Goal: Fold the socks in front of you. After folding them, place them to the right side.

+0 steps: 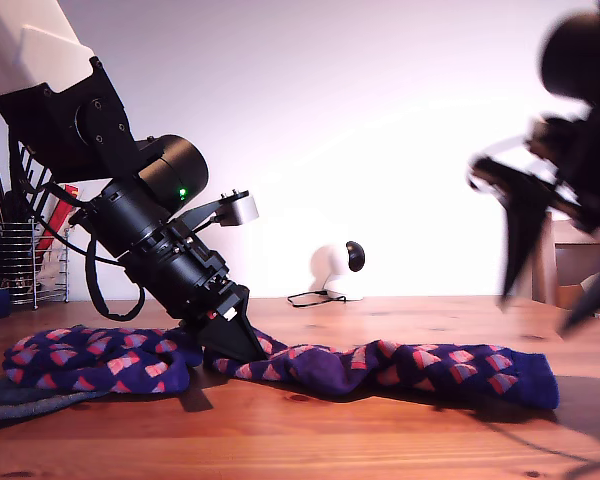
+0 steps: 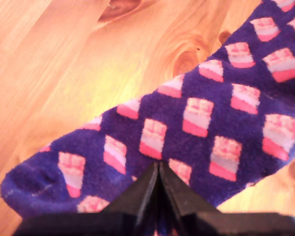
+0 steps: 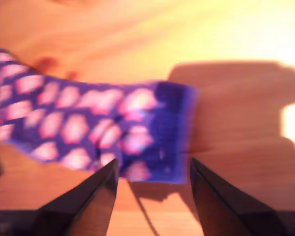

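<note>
My first gripper pinches the unfolded checked sock; my second gripper hovers spread; folding and placing both remain.

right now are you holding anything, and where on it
My first gripper is shut on the checked sock, pinching its fabric partway along, a little up from the toe end. My second gripper is open above the cuff end, holding nothing.

My second gripper motion-blurred, cut by the exterior view's right edge. Grey sock mostly hidden under checked sock.
</note>
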